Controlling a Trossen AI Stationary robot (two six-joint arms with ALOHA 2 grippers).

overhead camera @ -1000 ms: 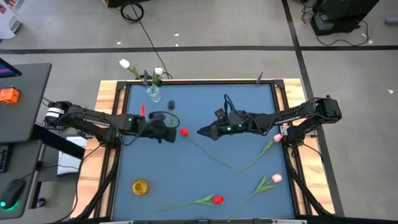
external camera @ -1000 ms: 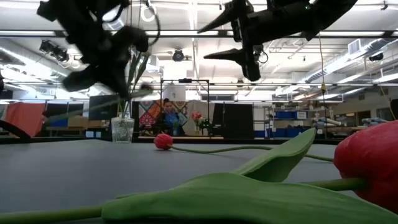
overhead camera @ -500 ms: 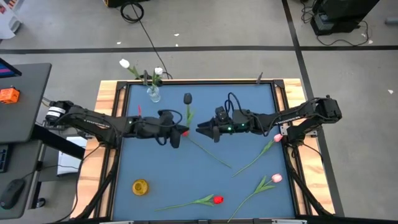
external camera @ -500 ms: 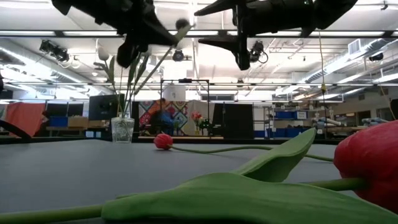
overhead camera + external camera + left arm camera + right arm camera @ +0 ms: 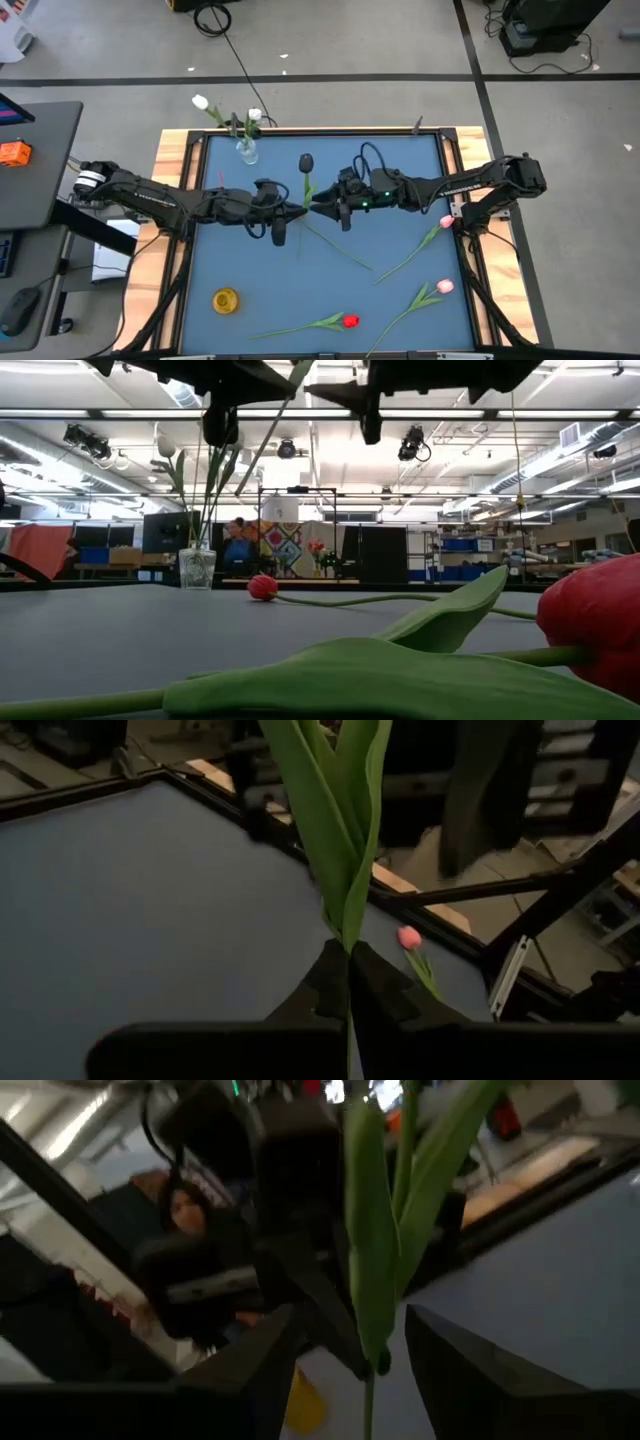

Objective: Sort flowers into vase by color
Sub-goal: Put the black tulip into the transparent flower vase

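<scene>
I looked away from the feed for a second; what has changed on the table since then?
The left hand carried the black tulip from near the glass vase toward the table's middle, stem now clamped upright. The right hand moved left to meet it, fingers open either side of the stem. Unchanged: the white tulips in the vase, the red tulip, pink tulips and yellow vase.

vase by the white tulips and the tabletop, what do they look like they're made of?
Vase: looks like clear glass; the low view shows stems and the room through it, with faceted glints. Could be clear plastic.
Tabletop: matte dark blue sheet, no glare, probably a mat or coated board. The frame around it looks like black rails, with bare pale wood outside them.
</scene>
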